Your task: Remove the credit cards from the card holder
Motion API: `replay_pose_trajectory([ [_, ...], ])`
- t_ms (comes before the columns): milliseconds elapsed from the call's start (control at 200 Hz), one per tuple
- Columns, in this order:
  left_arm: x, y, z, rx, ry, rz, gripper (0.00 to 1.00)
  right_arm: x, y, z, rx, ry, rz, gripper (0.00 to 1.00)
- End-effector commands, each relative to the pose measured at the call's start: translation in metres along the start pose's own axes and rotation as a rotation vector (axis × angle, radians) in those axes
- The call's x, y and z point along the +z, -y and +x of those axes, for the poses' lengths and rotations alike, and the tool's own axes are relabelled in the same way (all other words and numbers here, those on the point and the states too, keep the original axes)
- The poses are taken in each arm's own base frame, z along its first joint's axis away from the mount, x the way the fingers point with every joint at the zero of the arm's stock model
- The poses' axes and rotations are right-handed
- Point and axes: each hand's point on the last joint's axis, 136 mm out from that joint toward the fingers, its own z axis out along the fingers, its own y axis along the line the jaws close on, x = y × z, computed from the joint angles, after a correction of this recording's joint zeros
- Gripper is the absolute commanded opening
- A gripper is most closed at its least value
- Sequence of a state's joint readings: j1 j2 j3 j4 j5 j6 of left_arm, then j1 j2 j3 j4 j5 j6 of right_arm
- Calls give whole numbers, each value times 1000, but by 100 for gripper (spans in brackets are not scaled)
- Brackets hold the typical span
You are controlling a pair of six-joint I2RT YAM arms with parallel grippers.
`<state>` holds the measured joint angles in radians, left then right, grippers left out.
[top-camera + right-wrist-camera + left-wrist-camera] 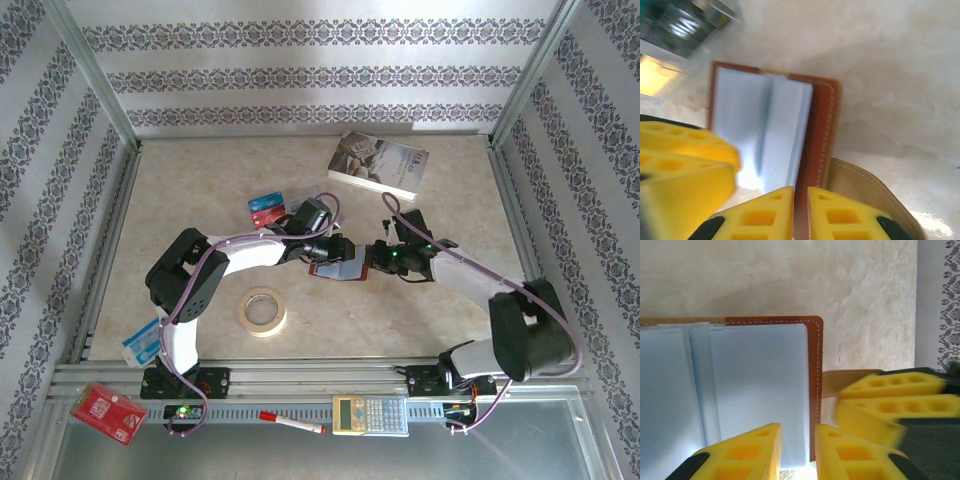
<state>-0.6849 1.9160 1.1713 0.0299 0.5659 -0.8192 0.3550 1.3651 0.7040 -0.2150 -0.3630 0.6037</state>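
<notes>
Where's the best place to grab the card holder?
The card holder lies open and flat, so I'd pinch its stitched brown leather border, coming in from the outer edge. That leaves the clear sleeves free.

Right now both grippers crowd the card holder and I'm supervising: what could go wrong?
1. The left gripper and right gripper work the same edge of the card holder, very close together; they could collide.
2. The clear sleeves look slick, so a pull may drag the whole holder rather than free any card.
</notes>
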Motion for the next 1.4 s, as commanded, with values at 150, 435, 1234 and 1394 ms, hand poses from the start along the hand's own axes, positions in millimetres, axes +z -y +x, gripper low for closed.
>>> replay_pose_trajectory([
  [150, -24, -29, -5, -7, 62, -141, 25, -29, -42, -12, -48, 50, -83, 18],
  [435, -43, -69, -1, -95, 116, -252, 24, -4, -63, -11, -102, 14, -3, 17],
  [1234, -113, -105, 18, -192, 281, -385, 32, 90, -17, 37, -194, -225, 295, 34],
  [1394, -119, -106, 18, -193, 293, -393, 33, 91, -13, 65, -243, -297, 272, 34],
])
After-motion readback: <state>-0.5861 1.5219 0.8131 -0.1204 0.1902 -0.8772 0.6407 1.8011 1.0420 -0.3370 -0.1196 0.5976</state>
